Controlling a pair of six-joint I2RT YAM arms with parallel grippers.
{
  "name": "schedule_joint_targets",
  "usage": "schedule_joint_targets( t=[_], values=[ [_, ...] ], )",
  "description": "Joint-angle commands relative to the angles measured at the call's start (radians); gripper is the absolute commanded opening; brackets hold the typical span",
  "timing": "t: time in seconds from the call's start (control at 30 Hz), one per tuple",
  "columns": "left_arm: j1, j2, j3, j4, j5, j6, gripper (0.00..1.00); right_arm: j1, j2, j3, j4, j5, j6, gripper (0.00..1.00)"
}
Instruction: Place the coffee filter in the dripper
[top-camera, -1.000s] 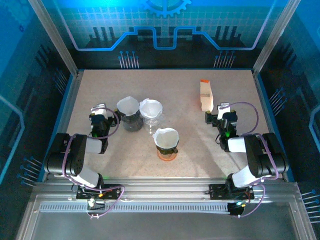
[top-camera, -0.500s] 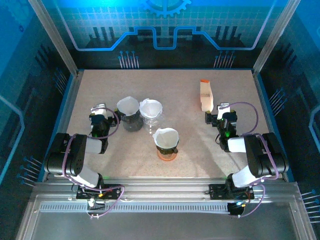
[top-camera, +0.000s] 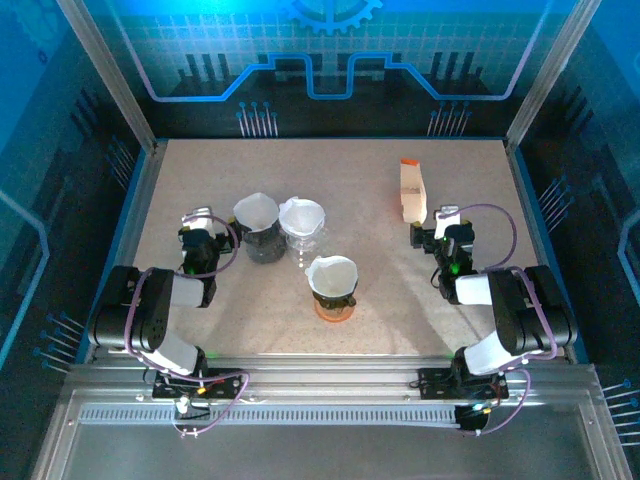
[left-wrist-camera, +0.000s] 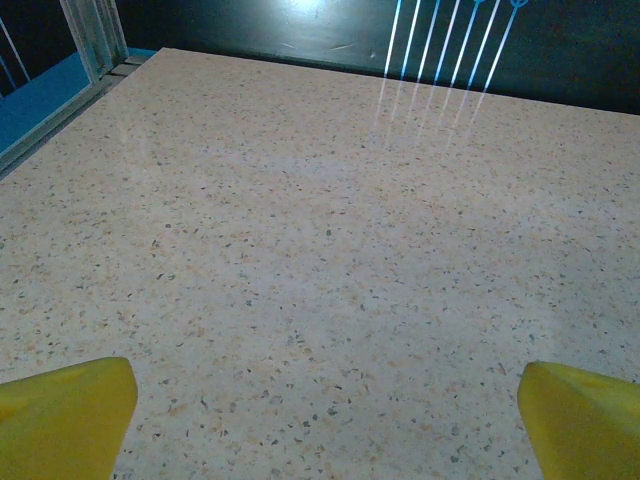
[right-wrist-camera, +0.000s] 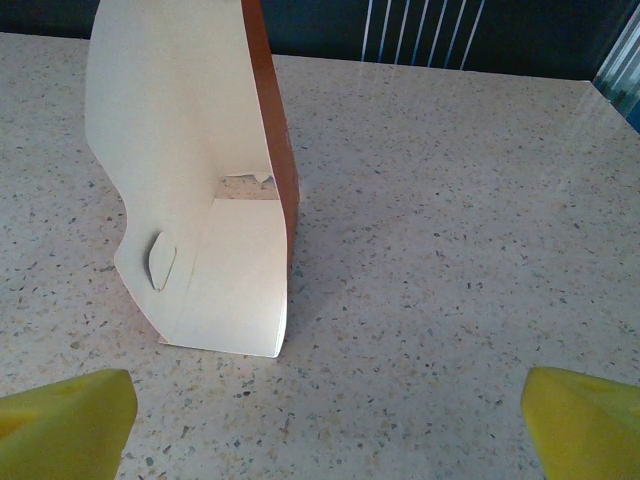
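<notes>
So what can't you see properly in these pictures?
- Top view: how deep the paper filter sits in the orange dripper is too small to tell.
- Right wrist view: the top of the box is cut off by the upper edge.
- Left wrist view: most of the left gripper is cut off by the bottom edge.
- Right wrist view: the right gripper is cut off the same way.

Both arms sit folded low, elbows back near their bases, wrists reaching forward. The left gripper (top-camera: 198, 222) faces forward, its yellow fingers (left-wrist-camera: 65, 405) spread wide apart. The right gripper (top-camera: 444, 222) matches it, jaws wide.
</notes>
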Motion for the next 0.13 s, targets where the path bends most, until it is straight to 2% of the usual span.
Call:
schedule_joint_targets(
  t=[0.0,0.1],
  values=[
    [-0.009,0.006,0.016,0.002,0.009,0.023,0.99,0.012,0.010,0.003,0.052,0.023,-0.016,1.00],
    [-0.010,0.007,0.016,0.003,0.010,0.022,0.99,0.013,0.010,0.001,0.052,0.024,-0.016,1.00]
  ],
)
